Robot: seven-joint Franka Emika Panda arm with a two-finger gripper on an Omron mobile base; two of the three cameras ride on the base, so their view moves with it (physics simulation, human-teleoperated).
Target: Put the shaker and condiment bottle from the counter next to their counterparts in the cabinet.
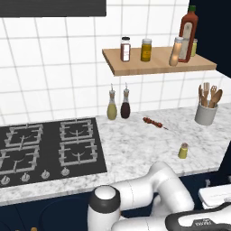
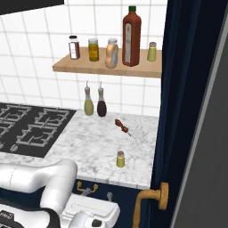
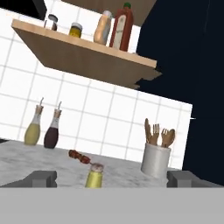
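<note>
The tiny yellow-green shaker [image 1: 183,150] [image 2: 120,159] stands upright on the marbled counter [image 1: 135,149] near its front right edge. In the hand view the shaker [image 3: 95,176] sits low and just ahead, between my gripper's [image 3: 111,180] wide-apart tips; the gripper is open and empty. The peach-orange condiment bottle [image 1: 176,51] [image 2: 111,53] [image 3: 102,27] stands on the light-wood cabinet shelf [image 1: 158,65] [image 2: 107,69], right beside the tall red-brown bottle [image 1: 188,30] [image 2: 132,36]. A twin shaker [image 1: 194,47] [image 2: 152,51] stands at the shelf's right end.
Yellow and dark cruets [image 1: 112,108] [image 1: 125,107] stand at the wall, with a skewer [image 1: 153,122] lying nearby. A utensil crock [image 1: 206,113] holds the counter's right end. The black hob [image 1: 49,144] lies left. Two spice jars [image 1: 125,48] stand on the shelf. A navy cupboard door with a gold handle [image 2: 151,200] stands right.
</note>
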